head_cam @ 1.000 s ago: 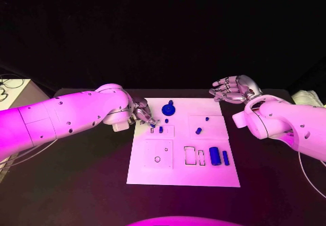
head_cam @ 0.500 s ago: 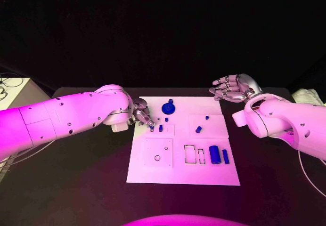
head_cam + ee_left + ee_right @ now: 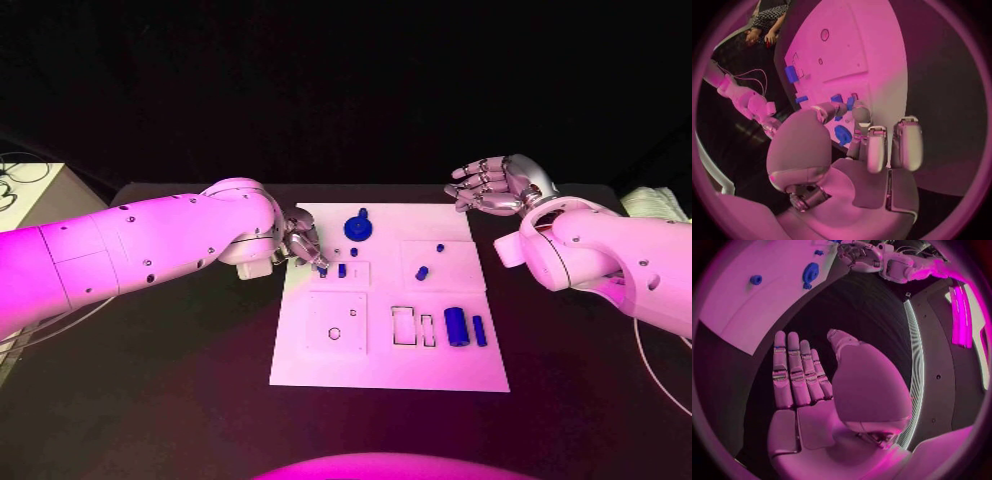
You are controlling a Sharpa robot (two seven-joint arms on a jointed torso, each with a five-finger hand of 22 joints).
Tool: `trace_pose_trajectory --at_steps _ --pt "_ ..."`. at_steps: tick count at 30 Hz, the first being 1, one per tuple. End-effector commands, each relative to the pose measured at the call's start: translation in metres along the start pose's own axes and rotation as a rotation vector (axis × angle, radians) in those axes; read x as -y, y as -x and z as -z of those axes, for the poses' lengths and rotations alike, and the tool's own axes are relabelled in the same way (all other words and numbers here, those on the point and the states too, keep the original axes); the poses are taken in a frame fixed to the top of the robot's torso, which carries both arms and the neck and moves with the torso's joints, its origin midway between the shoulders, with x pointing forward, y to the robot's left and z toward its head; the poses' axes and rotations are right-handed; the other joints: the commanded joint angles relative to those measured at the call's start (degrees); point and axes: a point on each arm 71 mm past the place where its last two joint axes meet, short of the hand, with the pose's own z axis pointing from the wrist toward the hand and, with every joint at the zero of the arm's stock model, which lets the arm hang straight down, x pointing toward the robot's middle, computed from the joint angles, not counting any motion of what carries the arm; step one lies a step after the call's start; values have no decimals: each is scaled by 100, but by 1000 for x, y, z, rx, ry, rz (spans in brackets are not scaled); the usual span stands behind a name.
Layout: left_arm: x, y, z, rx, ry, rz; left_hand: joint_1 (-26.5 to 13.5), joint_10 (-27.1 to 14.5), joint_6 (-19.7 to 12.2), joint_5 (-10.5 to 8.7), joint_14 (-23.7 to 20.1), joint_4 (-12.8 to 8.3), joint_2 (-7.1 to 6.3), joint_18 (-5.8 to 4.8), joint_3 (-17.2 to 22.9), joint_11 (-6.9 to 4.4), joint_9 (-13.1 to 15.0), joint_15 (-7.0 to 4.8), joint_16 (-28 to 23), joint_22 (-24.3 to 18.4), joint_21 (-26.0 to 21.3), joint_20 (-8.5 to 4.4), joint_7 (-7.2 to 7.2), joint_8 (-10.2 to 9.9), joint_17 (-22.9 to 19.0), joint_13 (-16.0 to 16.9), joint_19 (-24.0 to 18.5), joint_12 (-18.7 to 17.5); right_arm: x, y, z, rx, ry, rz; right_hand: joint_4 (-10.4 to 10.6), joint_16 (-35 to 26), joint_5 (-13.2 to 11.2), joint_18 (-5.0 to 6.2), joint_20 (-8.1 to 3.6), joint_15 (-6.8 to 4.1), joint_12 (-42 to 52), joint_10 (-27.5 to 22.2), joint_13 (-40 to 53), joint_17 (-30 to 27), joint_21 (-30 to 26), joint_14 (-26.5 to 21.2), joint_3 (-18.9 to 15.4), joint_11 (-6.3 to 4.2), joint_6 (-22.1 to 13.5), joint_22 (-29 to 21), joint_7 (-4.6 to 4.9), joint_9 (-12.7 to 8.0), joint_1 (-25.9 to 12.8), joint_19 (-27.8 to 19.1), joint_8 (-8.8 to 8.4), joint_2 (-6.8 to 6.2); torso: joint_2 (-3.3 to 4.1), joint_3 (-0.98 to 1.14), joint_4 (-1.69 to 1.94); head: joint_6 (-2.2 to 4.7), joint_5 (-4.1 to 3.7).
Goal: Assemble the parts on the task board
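Note:
The white task board lies mid-table. On it are a blue gear, a short peg, a thick cylinder and a slim bar. My left hand is at the board's left edge. Its thumb and a fingertip pinch a small blue part just above the board. In the left wrist view, that hand has its fingertips together over the blue pieces beside the gear. My right hand hovers beyond the board's far right corner, holding nothing. Its fingers are straight.
A pale box with cables sits off the table's left side. A light object lies at the far right edge. Empty cut-outs mark the board's near half. My left arm appears across the board in the right wrist view.
My left hand has stayed essentially in place with its fingertips still pinched together. My right hand has held its place.

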Motion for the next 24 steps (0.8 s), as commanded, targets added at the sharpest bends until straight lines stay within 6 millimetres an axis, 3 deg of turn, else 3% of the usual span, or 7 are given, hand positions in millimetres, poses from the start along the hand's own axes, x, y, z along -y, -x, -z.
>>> trace_pose_trajectory --at_steps 1,24 --pt "1 -2 0 -16 -4 -14 -5 19 29 13 606 -1234 40 -73 1192 -22 9 -49 20 124 26 -21 -4 27 1510 10 27 38 -1 -1 0 -15 11 1 -4 -20 35 32 20 4 26 1 -5 -6 6 -5 12 24 -24 -5 262 -5 -4 4 20 39 2 -1 3 -6 -3" --pt "0 -2 1 -20 6 -25 -6 20 34 11 606 -1246 37 -71 1196 -24 9 -51 20 116 23 -23 -6 26 1510 6 21 35 -1 -1 1 -13 10 1 -6 -25 46 32 19 3 42 -2 -28 -7 8 0 9 24 -25 -32 260 -11 -13 10 29 39 -2 -4 2 -26 -1"
